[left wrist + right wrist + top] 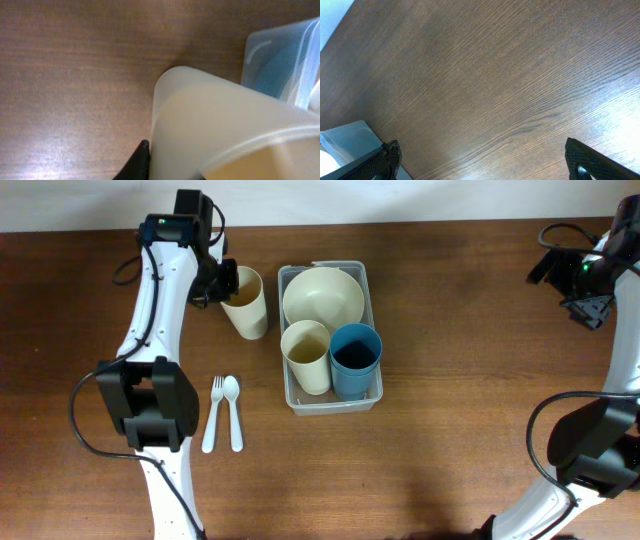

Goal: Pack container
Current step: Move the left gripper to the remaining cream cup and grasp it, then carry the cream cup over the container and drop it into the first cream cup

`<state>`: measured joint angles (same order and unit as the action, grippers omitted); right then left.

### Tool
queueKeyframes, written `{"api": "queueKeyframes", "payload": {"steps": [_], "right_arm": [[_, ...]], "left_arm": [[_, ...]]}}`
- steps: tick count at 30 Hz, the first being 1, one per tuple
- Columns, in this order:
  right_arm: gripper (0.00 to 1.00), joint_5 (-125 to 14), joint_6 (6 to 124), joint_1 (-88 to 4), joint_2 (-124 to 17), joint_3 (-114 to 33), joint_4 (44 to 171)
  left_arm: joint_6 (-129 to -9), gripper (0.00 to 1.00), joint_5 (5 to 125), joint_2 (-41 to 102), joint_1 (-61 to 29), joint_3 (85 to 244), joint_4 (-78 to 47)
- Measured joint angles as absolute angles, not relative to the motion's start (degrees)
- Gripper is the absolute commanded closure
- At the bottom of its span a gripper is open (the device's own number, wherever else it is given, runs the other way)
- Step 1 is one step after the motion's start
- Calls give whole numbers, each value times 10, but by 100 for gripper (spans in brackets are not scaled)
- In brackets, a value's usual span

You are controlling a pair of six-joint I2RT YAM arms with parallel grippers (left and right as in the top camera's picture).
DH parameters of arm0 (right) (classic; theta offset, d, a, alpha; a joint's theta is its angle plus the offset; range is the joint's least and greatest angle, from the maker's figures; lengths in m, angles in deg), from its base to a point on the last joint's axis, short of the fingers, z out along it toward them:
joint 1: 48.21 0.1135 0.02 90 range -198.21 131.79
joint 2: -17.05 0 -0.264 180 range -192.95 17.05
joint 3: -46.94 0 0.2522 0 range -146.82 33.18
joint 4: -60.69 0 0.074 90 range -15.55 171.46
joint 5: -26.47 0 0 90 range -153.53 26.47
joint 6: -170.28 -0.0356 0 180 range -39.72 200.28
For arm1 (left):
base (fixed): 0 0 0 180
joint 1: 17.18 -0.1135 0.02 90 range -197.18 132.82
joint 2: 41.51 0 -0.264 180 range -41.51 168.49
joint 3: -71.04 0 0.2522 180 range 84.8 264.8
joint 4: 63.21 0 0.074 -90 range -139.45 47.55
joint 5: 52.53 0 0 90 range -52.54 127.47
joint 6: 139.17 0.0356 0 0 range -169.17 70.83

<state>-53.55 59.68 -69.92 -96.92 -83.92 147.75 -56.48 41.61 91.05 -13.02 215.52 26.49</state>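
Note:
The clear plastic container point(329, 398) sits mid-table. It holds a cream bowl point(323, 296), a cream cup point(306, 356) and a blue cup point(355, 360). My left gripper point(222, 284) is shut on the rim of a second cream cup point(246, 303), which is left of the container and tilted. In the left wrist view this cup point(215, 125) fills the lower right of the frame, with one finger point(137, 162) on its outer wall and the container's corner point(280, 60) beyond. My right gripper point(482, 160) is open and empty over bare table at the far right point(590, 295).
A white fork point(213, 415) and a white spoon point(233, 412) lie side by side left of the container's front end. The container's corner point(345, 145) shows at the lower left of the right wrist view.

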Motion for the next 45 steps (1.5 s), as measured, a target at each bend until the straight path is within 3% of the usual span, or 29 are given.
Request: {"api": "queueKeyframes", "payload": {"steps": [2, 14, 25, 42, 45], "right_arm": [[1, -535, 597, -699, -969, -839, 1478], [1, -535, 597, -699, -969, -839, 1478], [1, -535, 597, -699, -969, -839, 1478], [1, -535, 597, -699, -969, -839, 1478], [1, -535, 597, -699, -969, -839, 1478]], "left_arm": [[-565, 98, 416, 910, -130, 2156, 283], [-562, 98, 372, 847, -121, 2270, 428], [-527, 98, 355, 665, -13, 2339, 472], [-520, 98, 369, 655, 45, 2176, 471], [-520, 89, 369, 655, 45, 2163, 472]]}}
